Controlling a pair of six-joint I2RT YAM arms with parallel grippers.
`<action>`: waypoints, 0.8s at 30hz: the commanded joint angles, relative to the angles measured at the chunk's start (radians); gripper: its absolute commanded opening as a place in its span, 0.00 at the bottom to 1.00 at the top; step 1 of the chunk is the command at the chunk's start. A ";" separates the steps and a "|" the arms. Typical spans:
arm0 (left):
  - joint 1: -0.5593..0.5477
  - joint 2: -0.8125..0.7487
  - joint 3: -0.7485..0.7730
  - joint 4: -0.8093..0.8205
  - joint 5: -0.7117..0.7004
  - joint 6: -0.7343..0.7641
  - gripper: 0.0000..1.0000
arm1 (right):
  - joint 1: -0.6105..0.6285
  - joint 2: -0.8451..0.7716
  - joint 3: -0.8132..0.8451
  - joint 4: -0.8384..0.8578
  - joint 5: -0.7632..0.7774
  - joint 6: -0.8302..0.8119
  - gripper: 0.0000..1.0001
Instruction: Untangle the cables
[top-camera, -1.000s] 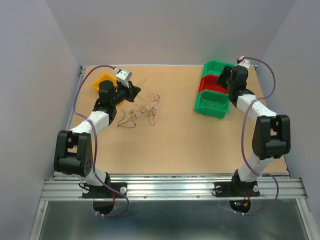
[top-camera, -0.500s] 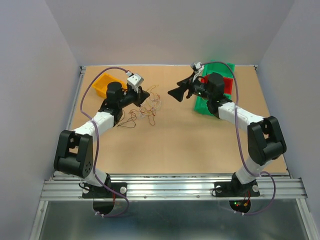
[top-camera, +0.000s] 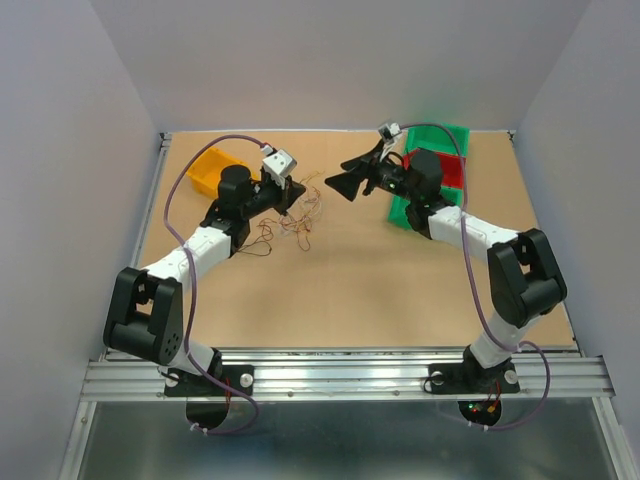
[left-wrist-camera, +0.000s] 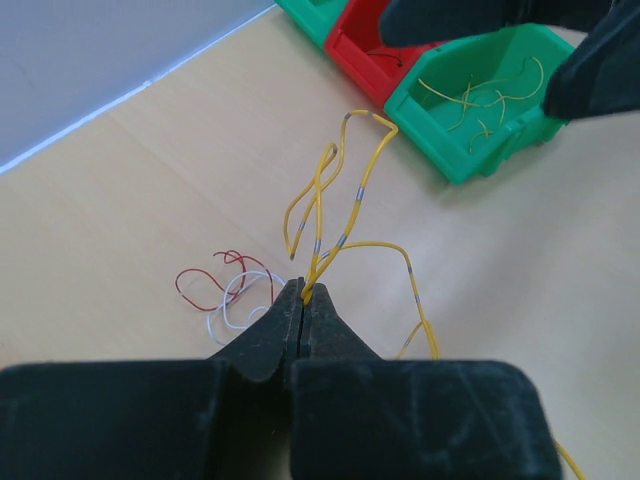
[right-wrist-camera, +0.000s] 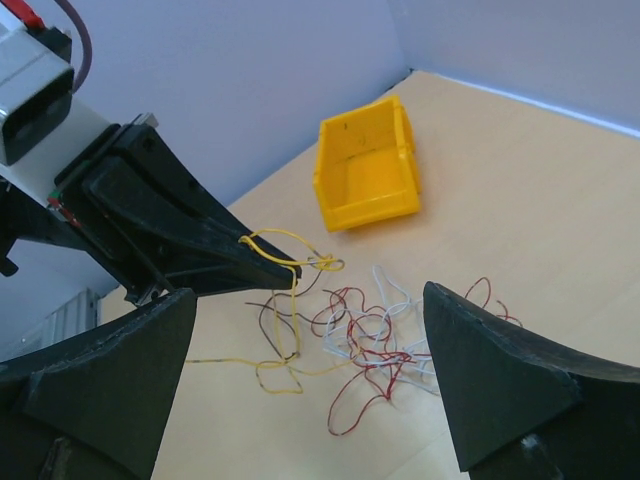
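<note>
The cables lie as a loose clump of red, white and dark brown wires on the table. My left gripper is shut on a yellow cable, pinched at the fingertips and lifted, its loops rising above the table. One end of it trails down into the clump. My right gripper stands wide open just right of the left one, facing it. In the right wrist view, its fingers frame the clump and the left gripper holding the yellow cable. Nothing is between the right fingers.
A yellow bin sits at the back left, behind the left arm. A green bin holding yellow wire pieces, a red bin and another green bin stand in a row at the back right.
My right arm swung from the bins leftward to the cables, and its gripper opened wide. My left gripper moved slightly right, still shut on the yellow cable.
</note>
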 joint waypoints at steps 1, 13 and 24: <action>-0.009 -0.057 -0.009 0.023 0.005 0.022 0.00 | 0.050 0.015 0.042 0.017 0.009 -0.055 1.00; -0.021 -0.077 0.001 -0.038 0.291 0.062 0.00 | 0.099 0.079 0.082 0.001 0.037 -0.178 0.88; -0.040 -0.100 -0.001 -0.066 0.230 0.095 0.34 | 0.102 -0.019 -0.021 0.034 0.230 -0.185 0.01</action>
